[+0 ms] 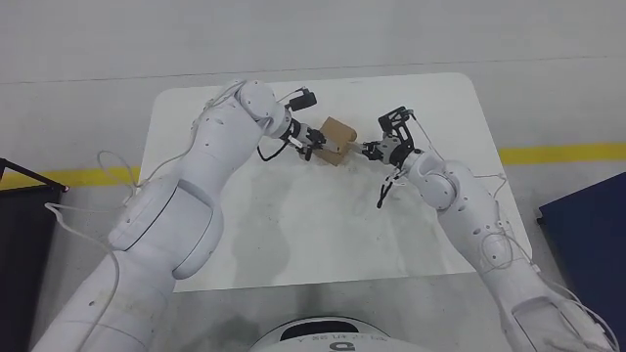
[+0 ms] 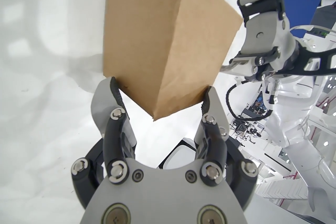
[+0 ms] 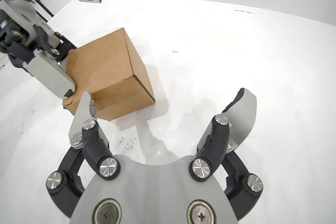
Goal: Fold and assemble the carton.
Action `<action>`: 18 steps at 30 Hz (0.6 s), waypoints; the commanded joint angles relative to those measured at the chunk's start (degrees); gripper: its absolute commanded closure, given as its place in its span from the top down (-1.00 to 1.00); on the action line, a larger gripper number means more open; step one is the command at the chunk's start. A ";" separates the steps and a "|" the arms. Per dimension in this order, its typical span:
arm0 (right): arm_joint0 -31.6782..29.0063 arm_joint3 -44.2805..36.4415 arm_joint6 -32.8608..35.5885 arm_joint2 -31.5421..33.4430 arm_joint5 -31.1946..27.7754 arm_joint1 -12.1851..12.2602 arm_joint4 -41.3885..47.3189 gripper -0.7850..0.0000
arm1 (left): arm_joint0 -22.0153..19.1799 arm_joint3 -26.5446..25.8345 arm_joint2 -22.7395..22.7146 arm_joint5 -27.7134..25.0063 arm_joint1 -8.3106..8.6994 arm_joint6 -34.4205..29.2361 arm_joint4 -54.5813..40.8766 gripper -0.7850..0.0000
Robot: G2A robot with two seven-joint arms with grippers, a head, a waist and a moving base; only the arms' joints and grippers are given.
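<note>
One brown carton [image 1: 335, 137], folded up into a box shape with sharp creased edges, rests on the white table [image 1: 293, 235] between the two pincers. The left pincer [image 2: 160, 92] pinches the end nearest it, one fingertip on each side. The right pincer [image 3: 164, 96] is spread wide just beside the carton, one fingertip at its lower corner; whether they touch is unclear.

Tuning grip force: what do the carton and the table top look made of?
The carton: plain brown cardboard, matte, looks thin; sharp fold creases and raw cut edges show. The table top: white, smooth, probably laminate or painted board; soft shadows and scuff marks show, exact material unclear.
</note>
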 commanded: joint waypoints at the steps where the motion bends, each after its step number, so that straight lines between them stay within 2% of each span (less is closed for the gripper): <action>1: 0.35 0.78 -0.48 0.12 0.71 -0.10 0.21 1.00 | -0.01 0.07 -0.09 -0.09 -0.03 0.00 -0.04 0.39; 8: 1.20 2.42 -1.13 -0.32 2.26 -0.48 -0.10 1.00 | -0.12 0.22 -0.38 -0.37 -0.10 0.22 -0.07 0.36; 12: 1.28 2.31 -1.55 0.06 2.37 -0.53 0.25 1.00 | -0.68 0.46 -1.64 -1.79 0.18 0.95 -2.09 0.44; 13: 1.23 2.22 -1.53 0.10 2.40 -0.54 0.22 1.00 | -0.85 0.66 -2.12 -2.26 0.32 1.06 -2.87 0.51; 14: 1.19 2.14 -1.49 0.14 2.42 -0.54 0.20 1.00 | -1.18 1.03 -2.54 -2.73 0.55 1.53 -3.36 0.68; 15: 1.18 2.03 -1.44 0.15 2.39 -0.55 0.09 1.00 | -1.45 1.37 -3.06 -3.23 0.79 2.09 -4.07 1.00; 18: 1.07 1.46 -1.25 -0.08 2.57 -0.62 -0.36 1.00 | -2.17 2.22 -4.26 -4.36 1.57 1.34 -5.61 1.00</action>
